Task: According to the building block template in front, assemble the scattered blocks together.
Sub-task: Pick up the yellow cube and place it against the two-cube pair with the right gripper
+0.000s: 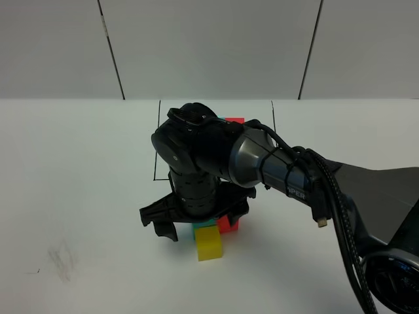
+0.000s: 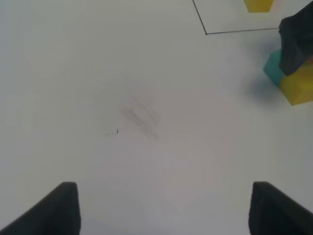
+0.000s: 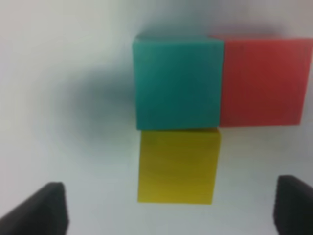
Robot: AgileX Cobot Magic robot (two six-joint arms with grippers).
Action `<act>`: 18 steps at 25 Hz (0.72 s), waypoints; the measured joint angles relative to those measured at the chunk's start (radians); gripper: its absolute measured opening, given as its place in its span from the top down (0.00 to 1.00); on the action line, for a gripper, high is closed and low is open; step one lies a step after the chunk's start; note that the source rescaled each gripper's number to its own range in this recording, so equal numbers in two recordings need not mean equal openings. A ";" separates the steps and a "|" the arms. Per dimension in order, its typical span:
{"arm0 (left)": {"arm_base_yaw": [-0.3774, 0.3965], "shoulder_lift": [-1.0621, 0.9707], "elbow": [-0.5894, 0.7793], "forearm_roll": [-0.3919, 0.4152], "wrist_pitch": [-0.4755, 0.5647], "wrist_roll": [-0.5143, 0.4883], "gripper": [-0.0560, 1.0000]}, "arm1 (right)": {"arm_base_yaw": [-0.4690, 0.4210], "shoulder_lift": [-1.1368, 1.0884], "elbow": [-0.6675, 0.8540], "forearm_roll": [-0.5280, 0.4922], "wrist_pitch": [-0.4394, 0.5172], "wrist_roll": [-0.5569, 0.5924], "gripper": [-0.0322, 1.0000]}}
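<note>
Three scattered blocks sit together in an L. In the right wrist view the teal block [image 3: 177,83] touches the red block [image 3: 261,81] on one side and the yellow block [image 3: 177,166] on another. My right gripper [image 3: 169,209] hangs open just above them, holding nothing. In the high view that gripper [image 1: 196,219] covers most of the teal block; the yellow block [image 1: 209,243] and red block [image 1: 229,224] peek out. The template's black outline [image 1: 157,140] lies behind, its cubes mostly hidden by the arm, with a red cube [image 1: 234,121] showing. My left gripper [image 2: 171,208] is open over bare table.
The right arm [image 1: 288,173] stretches from the lower right across the table's middle. A faint grey smudge [image 1: 62,261] marks the white table at the near left, also under the left gripper as a smudge [image 2: 142,117]. A corner of the outline [image 2: 206,33] shows too.
</note>
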 joint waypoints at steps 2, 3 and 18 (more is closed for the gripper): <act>0.000 0.000 0.000 0.000 0.000 0.000 0.25 | 0.000 -0.005 -0.011 -0.034 0.000 -0.010 0.08; 0.000 0.000 0.000 0.000 0.000 0.000 0.25 | 0.000 -0.007 -0.012 -0.055 0.000 -0.013 0.04; 0.000 0.000 0.000 0.000 0.000 0.000 0.25 | -0.234 -0.233 -0.013 -0.301 0.006 -0.359 0.00</act>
